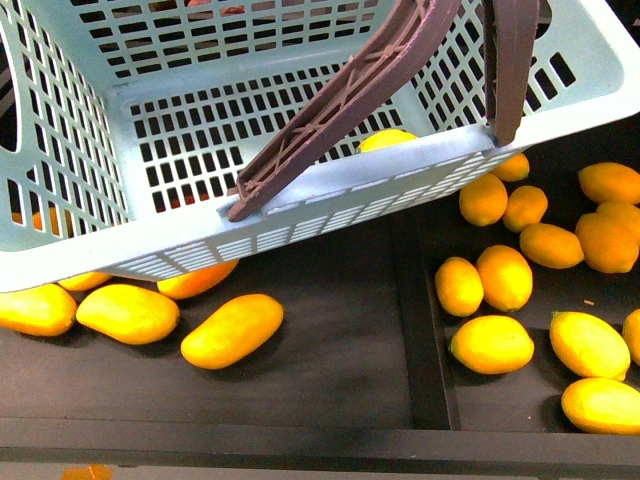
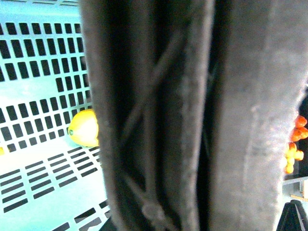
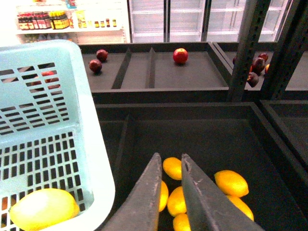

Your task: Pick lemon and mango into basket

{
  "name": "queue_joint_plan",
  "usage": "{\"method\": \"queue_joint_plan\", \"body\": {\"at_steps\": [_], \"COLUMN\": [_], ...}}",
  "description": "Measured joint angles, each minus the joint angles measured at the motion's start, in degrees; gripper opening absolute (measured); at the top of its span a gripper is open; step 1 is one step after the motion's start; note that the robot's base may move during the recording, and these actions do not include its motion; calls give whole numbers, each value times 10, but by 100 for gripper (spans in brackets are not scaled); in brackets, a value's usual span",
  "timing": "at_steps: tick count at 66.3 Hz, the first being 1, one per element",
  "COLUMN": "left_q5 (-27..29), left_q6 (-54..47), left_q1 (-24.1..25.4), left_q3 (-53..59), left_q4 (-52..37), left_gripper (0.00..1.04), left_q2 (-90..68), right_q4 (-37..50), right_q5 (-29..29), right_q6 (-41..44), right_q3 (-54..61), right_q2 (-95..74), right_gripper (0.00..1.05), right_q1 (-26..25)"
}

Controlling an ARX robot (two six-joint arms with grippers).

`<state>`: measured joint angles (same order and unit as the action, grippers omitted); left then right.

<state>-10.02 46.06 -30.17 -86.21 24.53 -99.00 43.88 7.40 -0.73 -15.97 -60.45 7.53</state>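
The light teal plastic basket with slotted grid walls sits tilted, and its two brown ribbed swing handles lean across its near rim. Inside it, against the near wall, lies a small plump bright yellow lemon. Its skin is smooth with a faint orange tint, and one end shows a small dark stem spot. In the right wrist view the same lemon rests on the basket's grid floor.

An elongated, slightly curved, smooth yellow-orange mango lies on the dark table just outside the basket's near wall. More mangoes lie beside it, partly under the basket. Loose lemons are spread over the table to the right of the basket.

The right claw hangs beside the basket above those loose lemons, its fingers slightly parted and gripping nothing. The left wrist view is filled by a blurred handle, and I cannot tell the left claw's grip.
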Motion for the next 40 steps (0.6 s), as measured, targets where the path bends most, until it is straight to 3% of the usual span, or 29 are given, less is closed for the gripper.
{"method": "queue_joint_plan", "body": {"at_steps": [5, 20, 25, 40], "left_q5": [-1, 1, 1, 1], "left_q6": [0, 0, 0, 0], "left_q1": [0, 0, 0, 0], "left_q3": [0, 0, 0, 0], "left_q4": [0, 0, 0, 0], "left_gripper": [15, 15, 15, 15], "left_q2": [0, 0, 0, 0], "right_q4": [-1, -21, -33, -75], "right_q5": [-9, -30, -69, -73], "right_q6": [2, 5, 5, 5], "right_q3": [21, 74, 87, 116], "right_q2": [22, 95, 120, 191], "right_gripper": [2, 2, 2, 2], "right_q1": [-8, -29, -57, -73]}}
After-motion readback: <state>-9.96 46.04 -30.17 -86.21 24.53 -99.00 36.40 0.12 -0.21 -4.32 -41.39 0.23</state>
